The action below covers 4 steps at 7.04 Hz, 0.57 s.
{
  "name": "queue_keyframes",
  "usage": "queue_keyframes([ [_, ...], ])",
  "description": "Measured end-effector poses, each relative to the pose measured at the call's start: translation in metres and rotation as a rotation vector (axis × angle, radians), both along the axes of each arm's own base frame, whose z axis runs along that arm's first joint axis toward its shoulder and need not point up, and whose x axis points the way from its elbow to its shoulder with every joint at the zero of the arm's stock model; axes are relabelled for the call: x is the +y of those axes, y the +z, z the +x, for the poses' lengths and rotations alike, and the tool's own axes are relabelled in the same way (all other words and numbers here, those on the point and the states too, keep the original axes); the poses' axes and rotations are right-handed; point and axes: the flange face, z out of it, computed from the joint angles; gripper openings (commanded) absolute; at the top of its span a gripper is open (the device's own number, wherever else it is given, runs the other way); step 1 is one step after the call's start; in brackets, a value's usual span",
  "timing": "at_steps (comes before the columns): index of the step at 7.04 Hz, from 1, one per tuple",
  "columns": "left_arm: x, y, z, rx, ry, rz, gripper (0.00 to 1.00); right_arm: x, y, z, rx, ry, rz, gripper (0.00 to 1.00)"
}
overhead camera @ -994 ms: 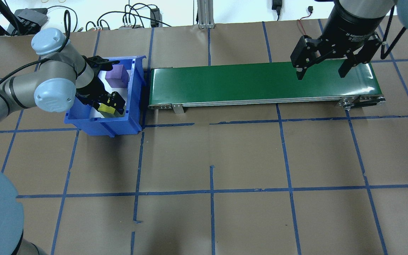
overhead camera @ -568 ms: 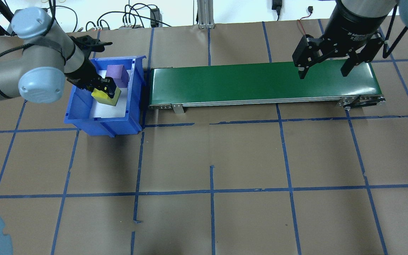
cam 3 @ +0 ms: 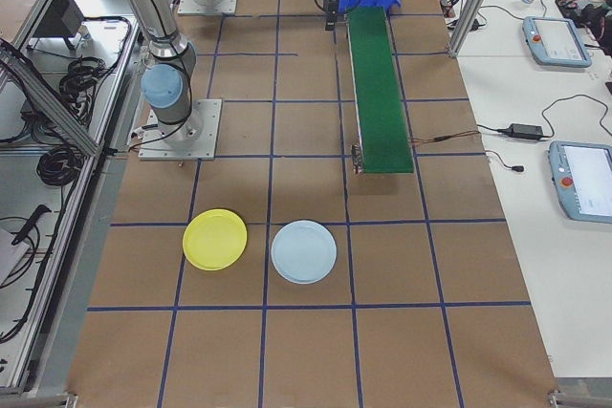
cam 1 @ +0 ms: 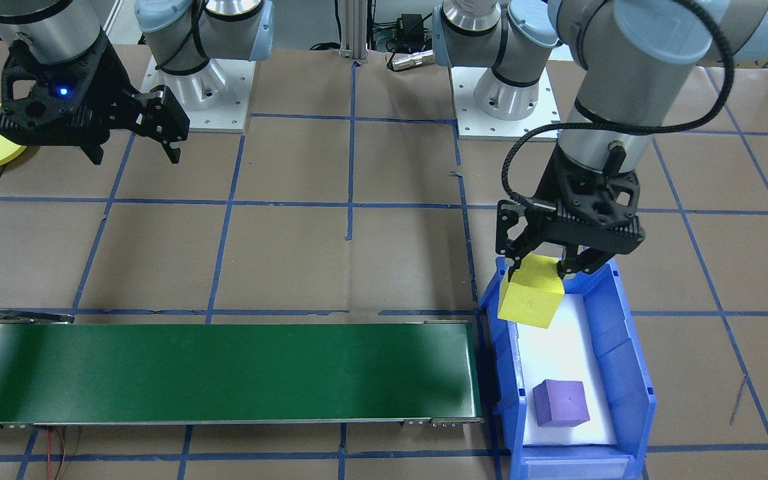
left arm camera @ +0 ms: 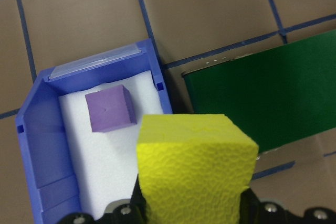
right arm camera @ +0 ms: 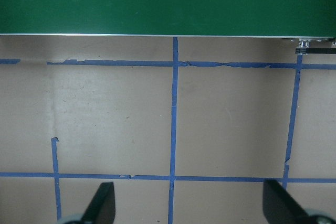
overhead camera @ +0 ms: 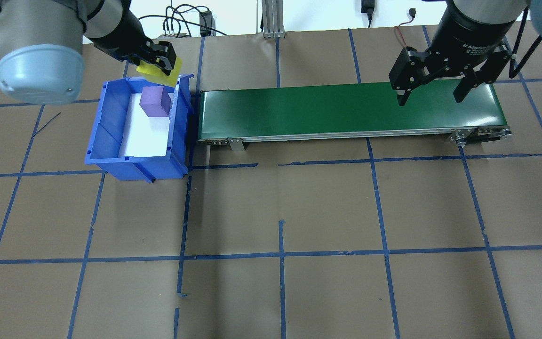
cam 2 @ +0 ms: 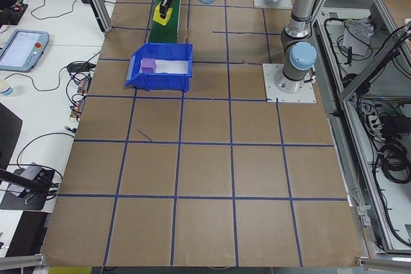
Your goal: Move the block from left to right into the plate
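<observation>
1. Two blocks show: the yellow block [cam 1: 531, 299] is clamped in the left claw [cam 1: 543, 267], lifted above the bin [cam 1: 627, 360]; the purple block [cam 1: 560, 403] sits on the bin's white liner.
2. Judged from the overhead view, the yellow block [overhead camera: 159, 71] hangs over the bin's far rim, near the belt's [overhead camera: 346, 110] left end, touching neither.
3. Done so far: the pick-up and the lift out of the bin.
4. Left to do, I judge: set the block on the belt, let it ride rightward, then have the right claw [overhead camera: 433, 94] take it.
5. That right claw stands wide open and empty, over the belt's right end.
6. Last comes the drop into a plate; a yellow plate [cam 3: 214, 239] and a blue plate [cam 3: 304, 251] lie on the counter [cam 3: 287, 351], beyond the belt's end.
</observation>
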Motion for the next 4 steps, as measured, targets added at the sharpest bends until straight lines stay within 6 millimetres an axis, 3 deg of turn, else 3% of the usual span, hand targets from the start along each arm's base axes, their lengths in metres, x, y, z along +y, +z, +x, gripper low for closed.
queue_keyframes([
  [3,-0.038,-0.094,-0.052,0.062,0.028,0.082,0.32,0.000,0.000,0.000,0.000,0.000,0.001,1.00],
  [4,-0.048,-0.122,-0.059,0.067,0.031,0.102,0.39,0.000,0.000,0.000,0.000,-0.001,0.002,1.00],
])
